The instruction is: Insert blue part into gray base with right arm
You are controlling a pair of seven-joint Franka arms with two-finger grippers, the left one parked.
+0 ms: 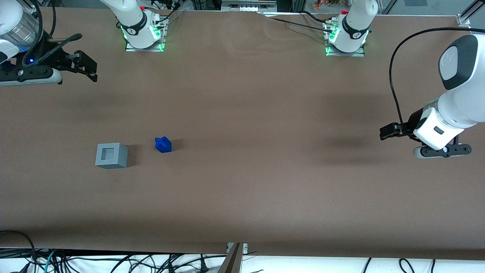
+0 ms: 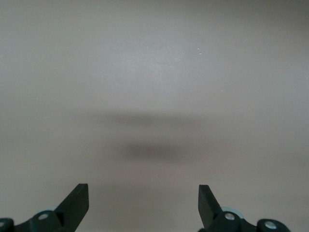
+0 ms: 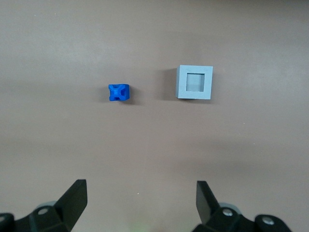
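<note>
Brown matting covers the counter (image 1: 242, 189), where the blue part (image 1: 163, 145) and the gray base (image 1: 111, 155) sit near each other but apart, a strip of bare matting between them. Both rest toward the working arm's end of the counter, the base a little nearer the front camera than the part. The right arm (image 1: 17, 34) hangs high over that same end, its black tool (image 1: 85, 66) held well apart from both pieces and farther from the front camera than either. The tool's fingers (image 3: 72, 200) stand wide apart and hold nothing.

From the front, the base shows one side wall and the square recess in its top face, while the part reads only as a small blue lump with an uneven top. The right wrist camera looks straight down on the pair and gives what the front cannot: the recess (image 3: 195, 81) appears as a darker square centred in the cube's top, unfilled, and the blue part (image 3: 119, 92) shows a cross-shaped notching on its upper surface. In that view both pieces lie ahead of the fingertips, neither between them.
</note>
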